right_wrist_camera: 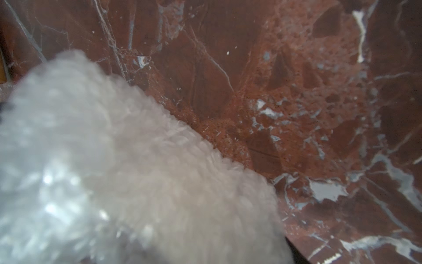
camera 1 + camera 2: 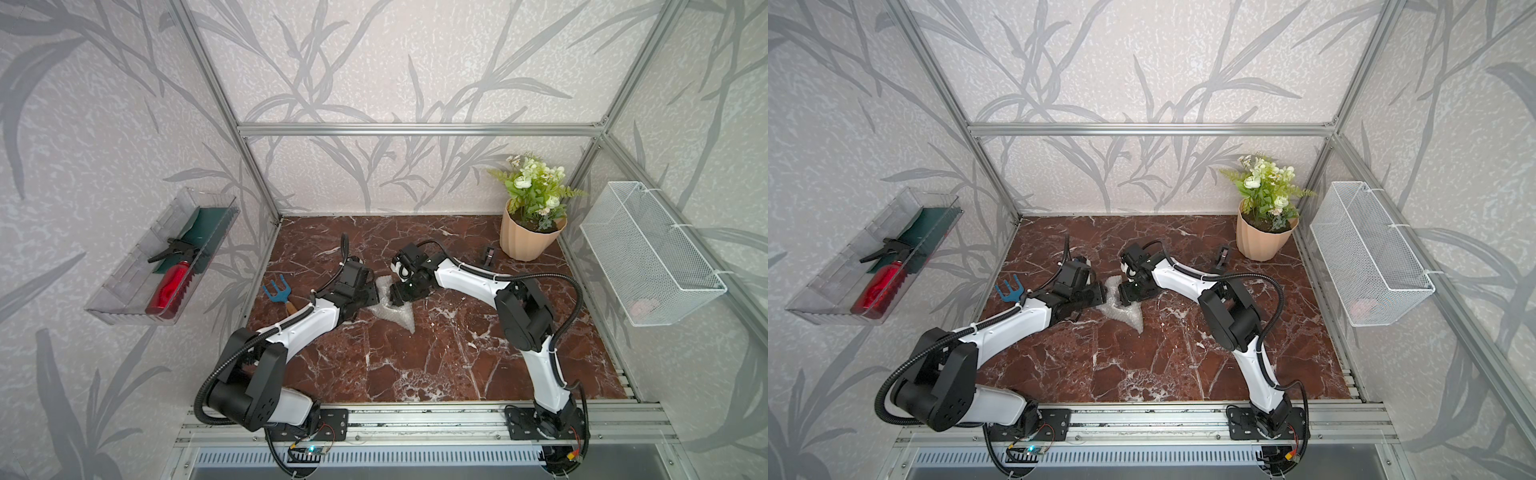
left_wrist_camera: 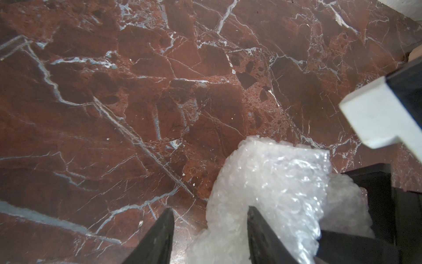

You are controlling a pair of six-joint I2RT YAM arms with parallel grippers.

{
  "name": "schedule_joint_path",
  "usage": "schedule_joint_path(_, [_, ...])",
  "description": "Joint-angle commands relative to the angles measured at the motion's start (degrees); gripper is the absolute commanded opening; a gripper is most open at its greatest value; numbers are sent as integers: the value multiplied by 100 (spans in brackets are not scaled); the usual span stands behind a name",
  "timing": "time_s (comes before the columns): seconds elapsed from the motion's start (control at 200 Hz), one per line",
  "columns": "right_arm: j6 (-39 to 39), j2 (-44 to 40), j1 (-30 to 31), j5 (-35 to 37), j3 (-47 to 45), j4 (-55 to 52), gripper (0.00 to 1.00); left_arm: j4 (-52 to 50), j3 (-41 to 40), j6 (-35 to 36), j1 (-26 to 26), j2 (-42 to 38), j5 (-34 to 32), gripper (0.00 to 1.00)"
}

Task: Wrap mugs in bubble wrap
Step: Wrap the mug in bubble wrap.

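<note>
My left gripper (image 3: 210, 208) is open; right gripper (image 2: 392, 298), open too. The bubble wrap (image 3: 274, 182) is soft and light; I'd pinch its five o'clock corner.

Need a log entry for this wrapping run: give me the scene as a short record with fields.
Bubble wrap: bunched up on the marble table, between the two grippers
Mug: not visible; whether it is inside the wrap cannot be told
Left gripper: open, wrap partly between its fingers
Right gripper: at the wrap's other side; open
Other things: potted plant at the back right, blue hand rake at the left
</note>
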Motion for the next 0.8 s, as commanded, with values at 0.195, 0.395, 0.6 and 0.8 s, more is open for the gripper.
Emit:
schedule_joint_path(0.195, [-257,422,99,72,23,-506,66,225,399,44,-56,610,693,61])
schedule_joint_path(0.395, [-300,425,99,29,18,-508,66,298,246,-63,-190,649,720,62])
schedule_joint_path(0.6, [-342,388,90,-47,-34,-474,66,477,-101,-198,-153,-240,326,70])
schedule_joint_path(0.8, [-467,410,90,-174,-33,-435,66,667,-196,-229,291,-449,890,73])
